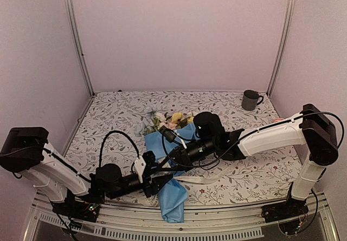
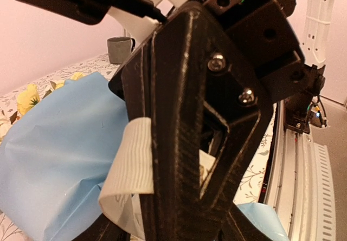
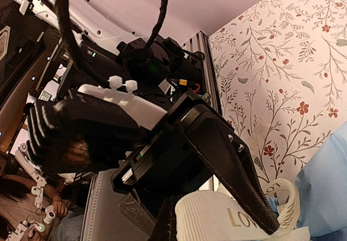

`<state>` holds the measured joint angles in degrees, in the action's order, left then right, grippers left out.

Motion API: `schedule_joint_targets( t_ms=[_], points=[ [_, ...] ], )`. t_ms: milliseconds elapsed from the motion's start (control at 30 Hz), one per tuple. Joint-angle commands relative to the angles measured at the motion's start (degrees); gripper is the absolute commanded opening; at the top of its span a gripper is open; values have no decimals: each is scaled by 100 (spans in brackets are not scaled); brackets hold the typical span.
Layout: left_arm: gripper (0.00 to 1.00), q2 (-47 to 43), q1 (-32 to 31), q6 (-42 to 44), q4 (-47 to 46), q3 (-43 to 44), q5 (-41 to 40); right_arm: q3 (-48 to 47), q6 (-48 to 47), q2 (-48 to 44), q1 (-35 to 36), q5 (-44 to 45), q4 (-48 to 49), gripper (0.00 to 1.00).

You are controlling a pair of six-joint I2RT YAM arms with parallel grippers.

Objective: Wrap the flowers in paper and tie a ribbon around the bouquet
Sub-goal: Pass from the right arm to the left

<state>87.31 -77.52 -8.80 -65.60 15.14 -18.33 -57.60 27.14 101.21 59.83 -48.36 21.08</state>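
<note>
The right arm and left arm cross the bouquet, hiding its middle. Up close, a black finger blocks most of the ribbon; its gold lettering, cut short by another finger, cannot be read whole.

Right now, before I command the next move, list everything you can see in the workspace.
flowers: one bunch, white, yellow and pink heads, poking from the far end of the paper, centre
paper: one sheet, light blue, folded around the flowers, near end at the front edge
ribbon: one, cream with gold lettering, trailing right of the paper
mug: one, grey, far right corner
tablecloth: one, white with leaf print, under everything
left end effector: one, black, at the paper's left side, grip unclear
right end effector: one, black, over the paper, shut on the ribbon
</note>
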Motion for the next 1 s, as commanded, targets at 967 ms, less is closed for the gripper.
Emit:
schedule_joint_targets(
  t_ms=[967],
  points=[
    [16, 1038, -132, 230, -1420, 264, -173, 162, 222, -190, -120, 40, 463, 0]
  ],
)
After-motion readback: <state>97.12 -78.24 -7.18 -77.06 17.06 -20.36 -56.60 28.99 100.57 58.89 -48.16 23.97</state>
